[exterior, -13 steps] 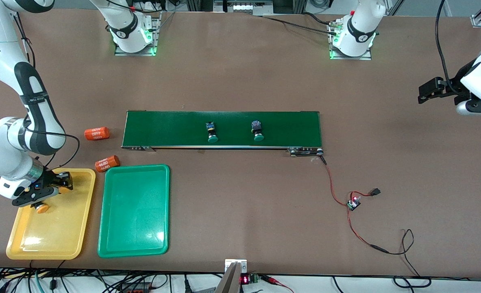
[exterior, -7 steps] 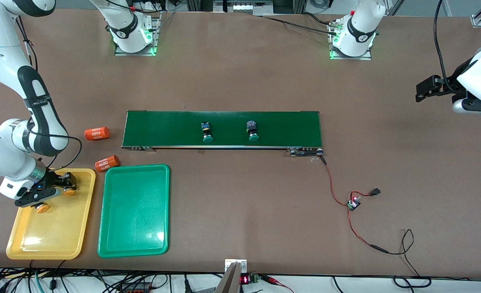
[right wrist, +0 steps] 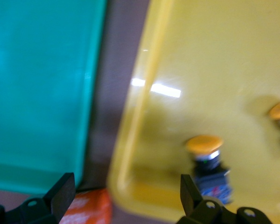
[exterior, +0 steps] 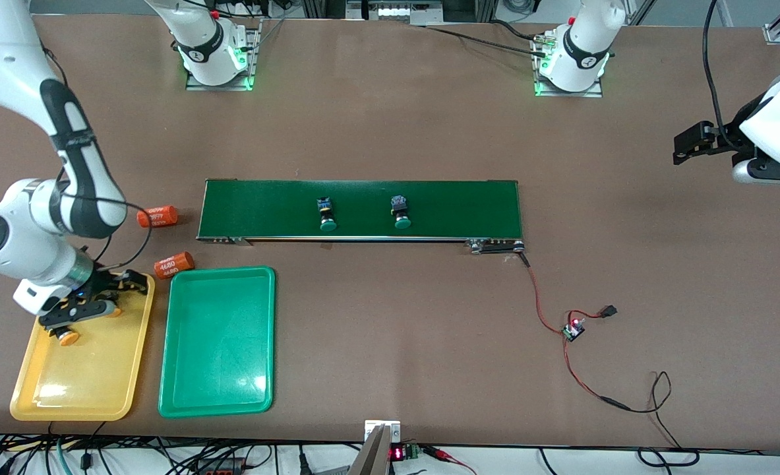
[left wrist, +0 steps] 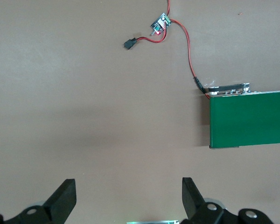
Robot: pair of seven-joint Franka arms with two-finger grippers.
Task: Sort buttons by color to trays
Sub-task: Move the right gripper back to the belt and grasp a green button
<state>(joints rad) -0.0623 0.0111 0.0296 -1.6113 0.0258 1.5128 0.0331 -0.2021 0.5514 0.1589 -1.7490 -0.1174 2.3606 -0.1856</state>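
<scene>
Front view: green buttons (exterior: 328,214) shifted along belt (exterior: 429,198).

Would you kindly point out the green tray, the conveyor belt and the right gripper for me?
green tray (exterior: 218,343), front view, on its bare floor.
conveyor belt (exterior: 258,208), front view, on the bare belt surface.
right gripper (exterior: 103,300), front view, midway between its fingertips, over the yellow tray (exterior: 86,382).

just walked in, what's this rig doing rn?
Sorting buttons by color. Both yellow buttons lie in the yellow tray. The right gripper is open over that tray, holding nothing. Two green buttons sit on the belt; the green tray has none. The left gripper waits open, off the belt's end.
</scene>
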